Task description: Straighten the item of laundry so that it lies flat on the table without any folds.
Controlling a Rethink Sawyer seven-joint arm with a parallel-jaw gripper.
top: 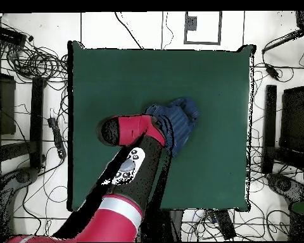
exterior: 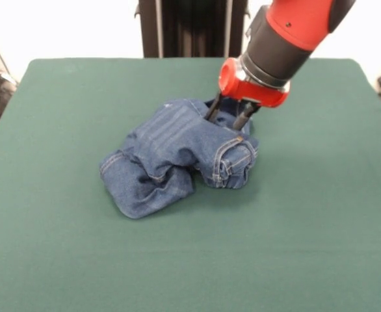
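Looking across from the front, you see the jeans [exterior: 177, 156] bunched in a rumpled heap on the green table [exterior: 320, 247], roughly midway between its side edges and a little nearer the far edge than the near one. The denim is folded over on itself: a hemmed leg end sticks out toward the near left corner, and a rolled, stitched seam bulges on the heap's right side. The gripper [exterior: 228, 116] comes down from above on the red and black arm [exterior: 288, 32], with its two dark fingers [exterior: 213, 107] planted in the far right part of the heap. The fingers stand wide apart, pushed down into the denim, so the claw is open and not pinched on the jeans at that spot. The garment lies slack on the surface, touching the cloth all round.

From overhead, you see the arm [top: 132, 171] reaching in from the table's [top: 116, 76] bottom edge, crossing the surface at a slant, its red wrist covering part of the heap. The jeans [top: 180, 120] show just beyond the wrist as a compact blue lump near the middle of the surface, well apart from every edge. The fingertips are hidden under the wrist here.
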